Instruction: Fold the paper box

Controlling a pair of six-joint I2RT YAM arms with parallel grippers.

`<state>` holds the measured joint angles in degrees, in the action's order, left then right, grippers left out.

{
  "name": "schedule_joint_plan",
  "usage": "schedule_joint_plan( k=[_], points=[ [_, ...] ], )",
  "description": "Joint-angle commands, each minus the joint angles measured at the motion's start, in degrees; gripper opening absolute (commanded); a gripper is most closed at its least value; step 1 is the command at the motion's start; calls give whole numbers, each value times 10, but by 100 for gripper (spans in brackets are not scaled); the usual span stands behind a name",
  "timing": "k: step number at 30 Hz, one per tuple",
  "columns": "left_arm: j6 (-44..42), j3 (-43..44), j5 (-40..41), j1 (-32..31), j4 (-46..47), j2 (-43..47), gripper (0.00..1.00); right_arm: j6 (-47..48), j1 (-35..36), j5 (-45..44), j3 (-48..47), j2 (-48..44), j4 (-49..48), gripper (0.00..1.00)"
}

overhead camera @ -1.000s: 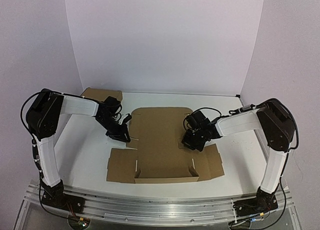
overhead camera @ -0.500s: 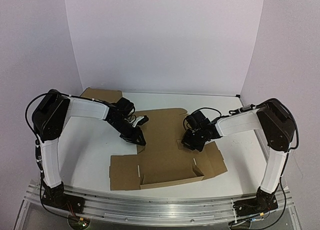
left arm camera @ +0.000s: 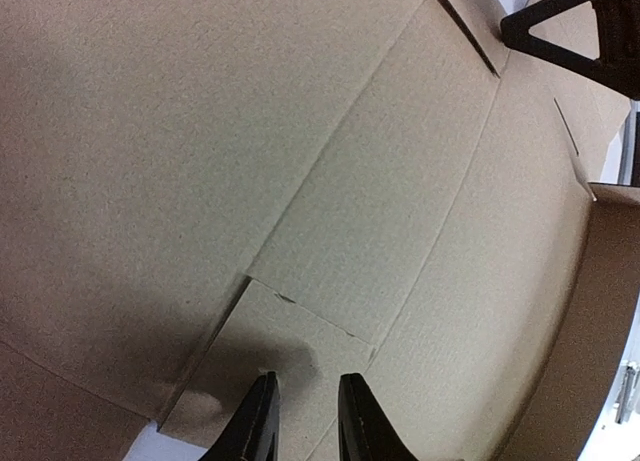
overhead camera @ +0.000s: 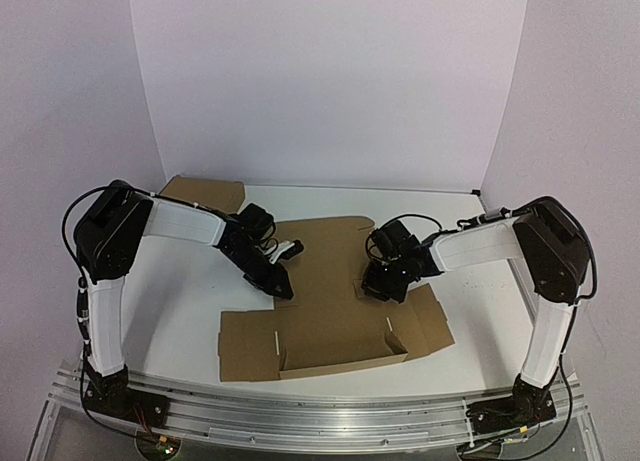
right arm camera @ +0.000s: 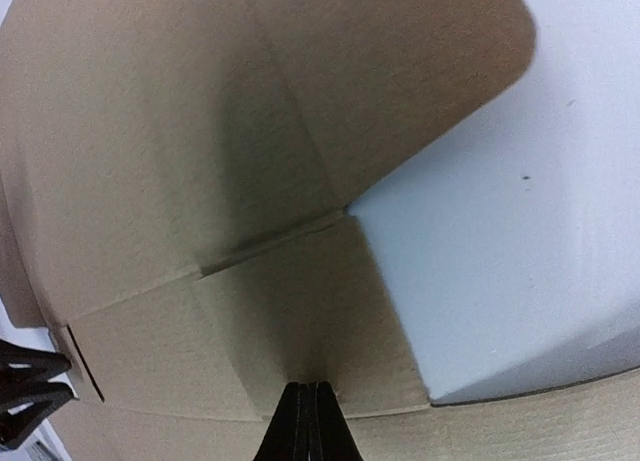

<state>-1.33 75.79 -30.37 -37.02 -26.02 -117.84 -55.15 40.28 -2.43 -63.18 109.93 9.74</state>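
Note:
The paper box (overhead camera: 330, 316) lies unfolded mid-table, brown, with its rounded lid panel toward the back and its near wall (overhead camera: 345, 362) standing up. My left gripper (overhead camera: 283, 283) rests on the box's left edge. In the left wrist view the left gripper (left arm camera: 307, 381) is open a little, tips over a small flap (left arm camera: 290, 331), nothing between them. My right gripper (overhead camera: 372, 287) is shut, its tip pressed on the box's right side. The right wrist view shows the right gripper (right arm camera: 308, 386) closed on nothing, touching a small side flap (right arm camera: 300, 301).
Another brown cardboard box (overhead camera: 205, 191) sits at the back left corner against the wall. White table (overhead camera: 180, 301) shows on both sides of the paper box. Purple walls close in the back and sides.
My left gripper has moved right and onto the box's left edge. The box has shifted and turned slightly. The right arm has barely moved.

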Motion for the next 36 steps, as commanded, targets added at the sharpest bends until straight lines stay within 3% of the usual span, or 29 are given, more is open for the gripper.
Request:
schedule_joint_plan(
  k=[1,14,16,20,24,31,36],
  points=[
    [-47,-4,95,-8,-25,-30,23,93,10,57,-37,-12,44,2],
    [-86,-18,119,-8,-3,-28,23,207,-94,146,-77,-111,99,21],
    [-91,-21,119,-7,-3,-27,23,215,-131,160,-88,-101,106,28],
    [-97,-24,122,-8,1,-23,22,266,-187,183,-154,-32,133,56],
    [-100,-25,122,-8,2,-22,22,291,-236,226,-225,51,149,67],
    [-107,-24,123,-8,3,-20,22,316,-257,324,-323,181,149,67],
    [-111,-21,122,-8,5,-20,23,314,-257,389,-374,248,146,55]
  ],
)
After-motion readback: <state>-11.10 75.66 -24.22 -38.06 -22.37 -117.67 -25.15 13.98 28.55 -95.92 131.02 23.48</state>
